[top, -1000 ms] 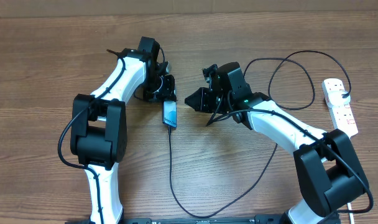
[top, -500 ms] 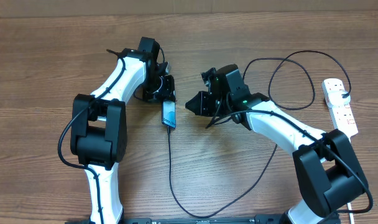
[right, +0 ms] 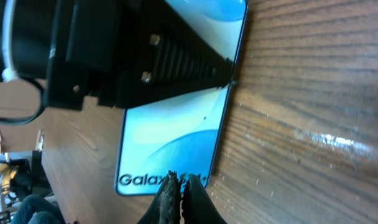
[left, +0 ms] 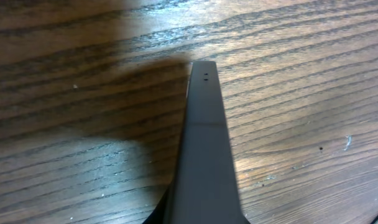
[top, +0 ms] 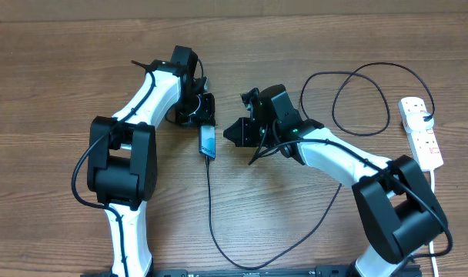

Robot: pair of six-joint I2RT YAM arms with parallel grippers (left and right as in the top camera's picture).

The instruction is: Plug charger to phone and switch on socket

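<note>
Right pincer [right: 179, 185] (closed, like the left pincer [top: 205, 117]) has edged toward the phone [right: 176, 130]; touching it seems next.

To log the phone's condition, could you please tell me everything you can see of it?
The phone is a slim, rectangular smartphone with rounded corners, held tilted up on its edge in the left pincer. Its glossy screen is lit light blue, with dark "Galaxy" text near one end. The shut left pincer lies across the other end; the shut right pincer points at the long edge beside the text. The black charger cable reaches its near end; whether it is seated is unclear.
</note>
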